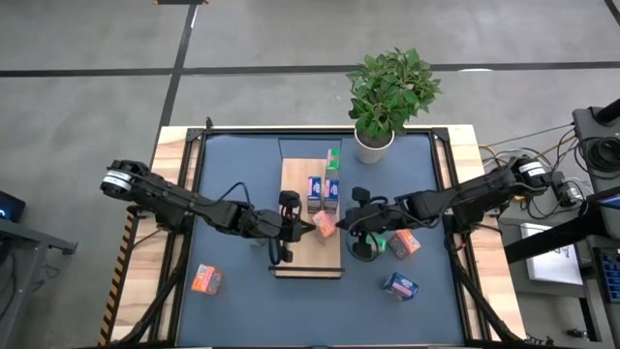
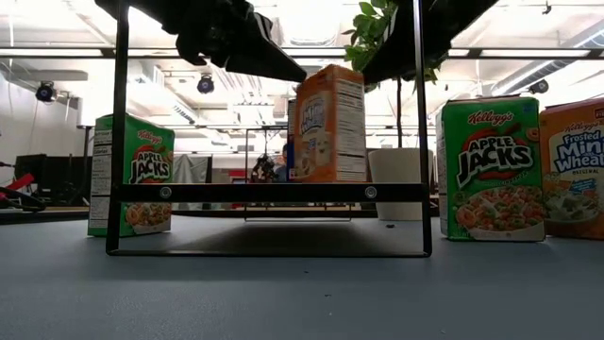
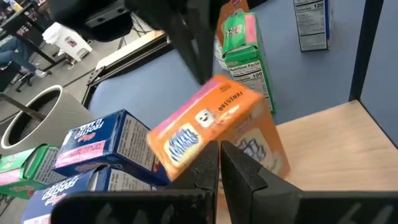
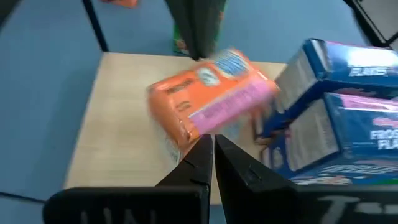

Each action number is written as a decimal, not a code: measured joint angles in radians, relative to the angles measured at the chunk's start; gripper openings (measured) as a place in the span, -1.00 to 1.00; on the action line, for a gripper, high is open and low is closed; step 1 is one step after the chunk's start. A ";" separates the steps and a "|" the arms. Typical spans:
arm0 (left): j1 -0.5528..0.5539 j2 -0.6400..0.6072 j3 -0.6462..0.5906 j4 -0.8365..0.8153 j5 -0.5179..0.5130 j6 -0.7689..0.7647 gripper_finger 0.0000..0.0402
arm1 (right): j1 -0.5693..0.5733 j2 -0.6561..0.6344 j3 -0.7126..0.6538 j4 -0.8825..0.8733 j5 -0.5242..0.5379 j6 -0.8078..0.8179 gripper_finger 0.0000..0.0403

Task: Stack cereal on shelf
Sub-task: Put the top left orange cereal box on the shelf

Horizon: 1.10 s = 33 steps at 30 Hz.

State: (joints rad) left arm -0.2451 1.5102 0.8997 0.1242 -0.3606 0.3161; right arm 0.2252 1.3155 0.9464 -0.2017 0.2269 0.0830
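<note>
centrally, orange cereal box (image 1: 325, 225) tilted on shelf (image 1: 300, 254), between left fingers (image 3: 205, 168) and right fingers (image 4: 199, 158), both pairs pressed together

Tilted orange cereal box (image 3: 214, 127) over the light-wood shelf (image 3: 339, 146), just beyond the left gripper (image 3: 221, 158), its fingers together. Blue boxes (image 3: 102, 146) beside the orange box.

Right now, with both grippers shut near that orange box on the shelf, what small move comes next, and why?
Probably nudge the orange box with the right gripper toward the two blue boxes. It looks tilted in both wrist views, neither shut gripper seems to hold it, and the left gripper sits on its other side over the shelf. Squaring it first should help.
</note>
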 joint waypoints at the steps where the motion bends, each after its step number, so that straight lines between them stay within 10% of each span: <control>1: 0.000 0.000 0.000 -0.001 0.000 0.000 -1.00 | 0.006 0.002 0.004 -0.002 0.000 0.003 -0.96; 33: -0.038 -0.199 0.014 -0.155 0.003 -0.015 -1.00 | 0.009 0.164 0.046 0.289 0.087 -0.196 -0.96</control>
State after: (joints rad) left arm -0.2830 1.3111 0.9142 -0.0307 -0.3576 0.3008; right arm 0.2338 1.4797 0.9920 0.0873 0.3144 -0.1130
